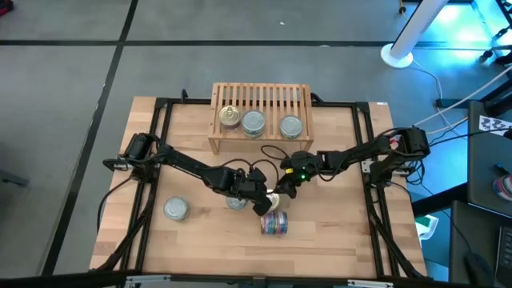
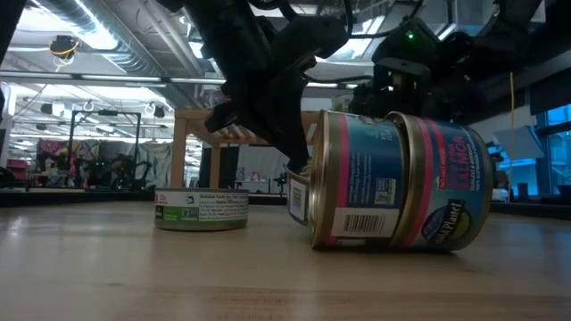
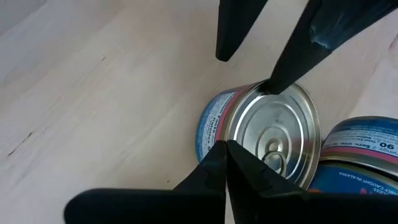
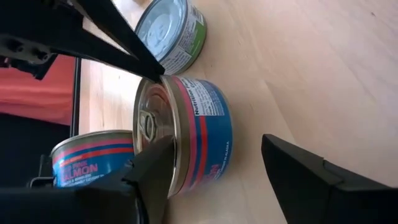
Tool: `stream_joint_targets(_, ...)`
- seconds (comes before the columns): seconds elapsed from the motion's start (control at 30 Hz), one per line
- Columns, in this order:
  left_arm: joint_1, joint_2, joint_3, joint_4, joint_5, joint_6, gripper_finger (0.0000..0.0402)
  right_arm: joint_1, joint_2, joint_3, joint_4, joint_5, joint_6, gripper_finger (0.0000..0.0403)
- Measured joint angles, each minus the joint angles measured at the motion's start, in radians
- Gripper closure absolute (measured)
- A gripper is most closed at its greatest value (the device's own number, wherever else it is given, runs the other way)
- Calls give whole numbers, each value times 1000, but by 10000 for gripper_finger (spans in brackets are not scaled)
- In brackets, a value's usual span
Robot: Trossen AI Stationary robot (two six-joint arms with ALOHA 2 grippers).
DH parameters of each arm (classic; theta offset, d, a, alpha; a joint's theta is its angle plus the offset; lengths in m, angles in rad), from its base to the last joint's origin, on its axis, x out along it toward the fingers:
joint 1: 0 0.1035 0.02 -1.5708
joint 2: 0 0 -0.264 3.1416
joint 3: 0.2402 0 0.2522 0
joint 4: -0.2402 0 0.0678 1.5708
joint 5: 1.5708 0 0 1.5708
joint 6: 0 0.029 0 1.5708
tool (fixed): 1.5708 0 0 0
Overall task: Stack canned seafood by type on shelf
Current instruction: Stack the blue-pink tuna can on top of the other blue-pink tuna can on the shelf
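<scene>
- Blue-and-red tin (image 4: 198,134) lies on its side on the bench (image 1: 336,240) — right tool (image 4: 214,180) straddles it, open.
- Left tool (image 3: 227,163), closed, touches its lid.
- Next, I think: close, then carry to the shelf (image 1: 264,100).

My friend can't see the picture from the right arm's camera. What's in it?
A blue-and-red tin on its side sits between the right hand's open fingers. The left hand's shut fingers touch its rim. Another blue tin and a green-sided tin are nearby.

The right claw (image 4: 214,171) straddles a blue-red tin (image 4: 186,134), perhaps touching its lid.
</scene>
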Motion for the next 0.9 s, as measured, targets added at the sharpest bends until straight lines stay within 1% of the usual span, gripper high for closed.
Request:
stream_joint_targets(0.2, -10, 0, 0, 1, -10, 10, 401, 2, 0, 0, -1, -3, -43, 159)
stream_joint_targets(0.47, -23, 0, 0, 1, -34, 11, 401, 3, 0, 0, -9, -5, -47, 159)
stream_joint_targets(0.7, -33, 0, 0, 1, -56, 13, 401, 3, 0, 0, -9, -79, -47, 159)
stream_joint_targets(0.9, -37, 0, 0, 1, -64, 24, 401, 3, 0, 0, -8, -73, -47, 159)
